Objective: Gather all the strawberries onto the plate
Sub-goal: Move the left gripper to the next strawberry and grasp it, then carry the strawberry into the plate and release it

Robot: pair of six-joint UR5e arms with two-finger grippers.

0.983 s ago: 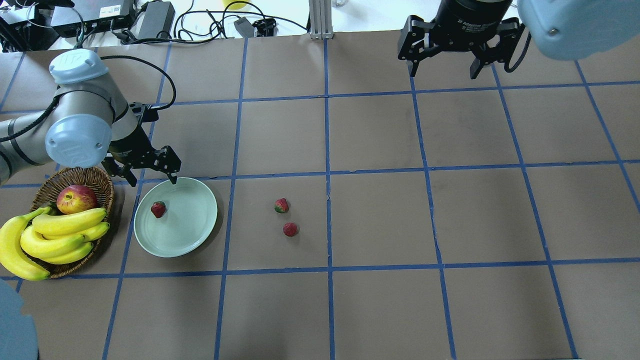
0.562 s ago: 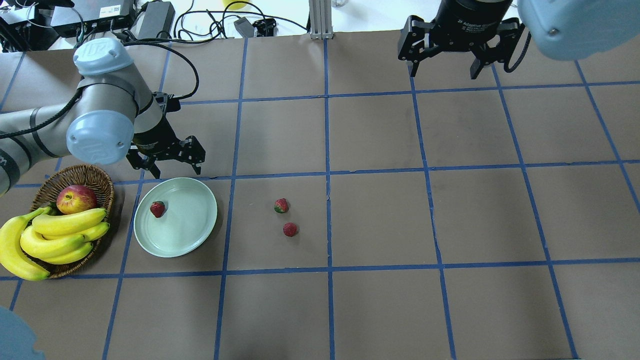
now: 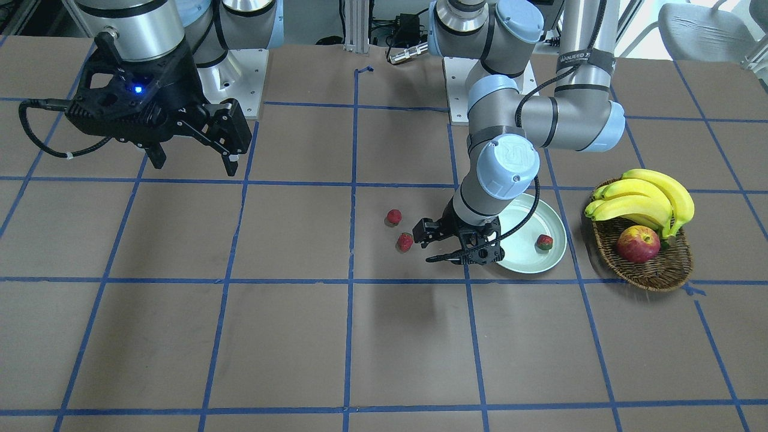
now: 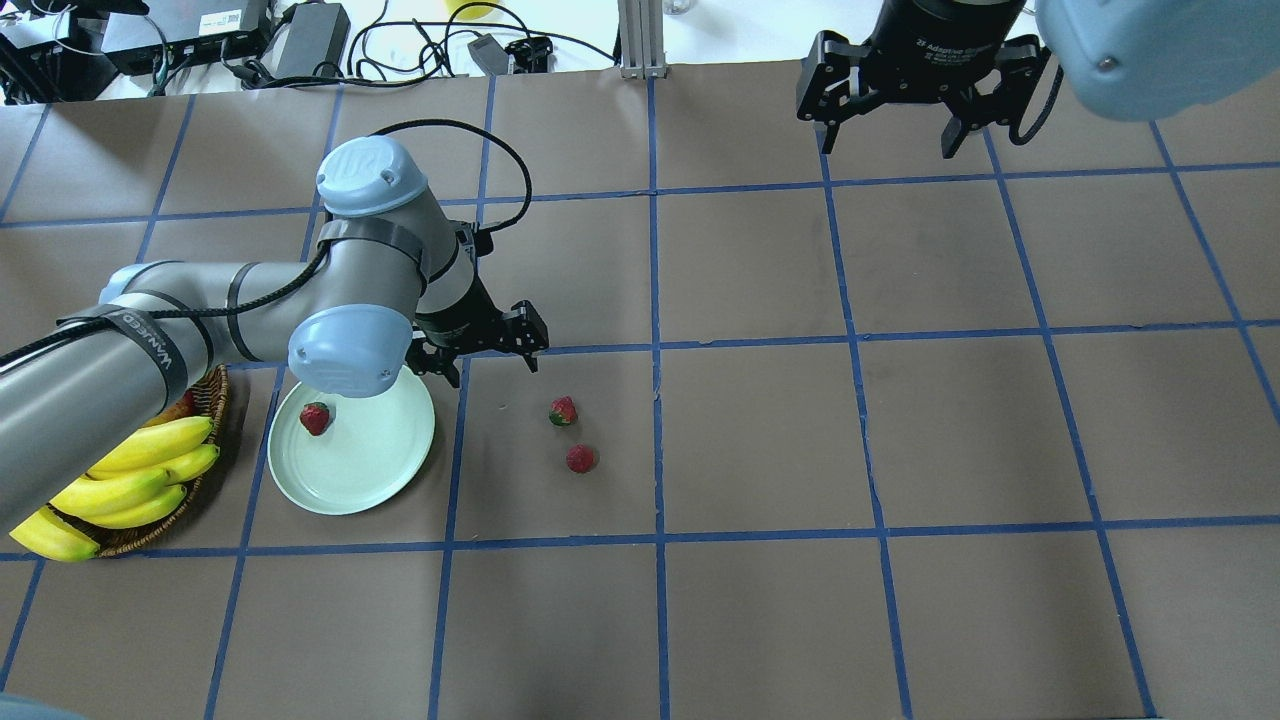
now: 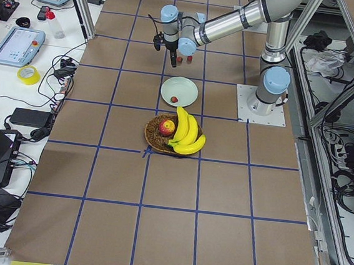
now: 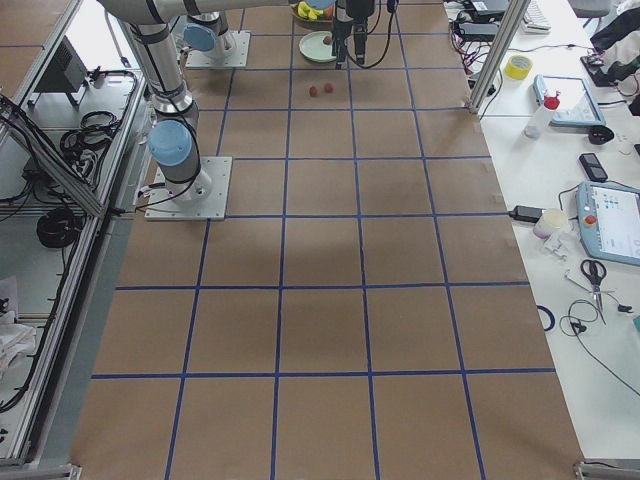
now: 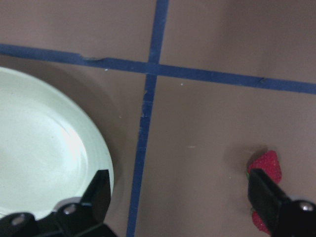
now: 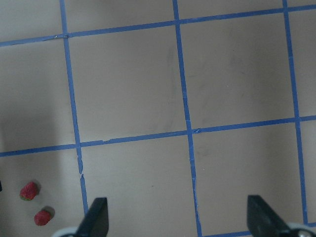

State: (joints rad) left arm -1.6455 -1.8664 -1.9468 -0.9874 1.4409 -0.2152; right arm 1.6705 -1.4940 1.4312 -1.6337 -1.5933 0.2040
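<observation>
The left gripper hangs wide open and empty above the brown paper-covered table, just off the rim of the round, shallow, pale mint-green glossy plate. 1 small red strawberry with a green leafy cap lies inside the plate, close to the rim on the side away from the gripper. The other 2 lie on the bare table, near each other but not touching. From the left gripper, the nearer loose strawberry lies toward the robot's right and a little back toward its base. The farther loose strawberry lies just beyond it along much the same line. In the left wrist view the nearer berry peeks out at the lower right, partly hidden by one black finger, so it sits off-centre and not between the jaws. The berries are too small to judge a long axis. The right gripper, also open and empty, hovers well apart at the table's far edge. The left arm is plainly the nearer, so the next pick probably calls for a short sideways shift before descending.
</observation>
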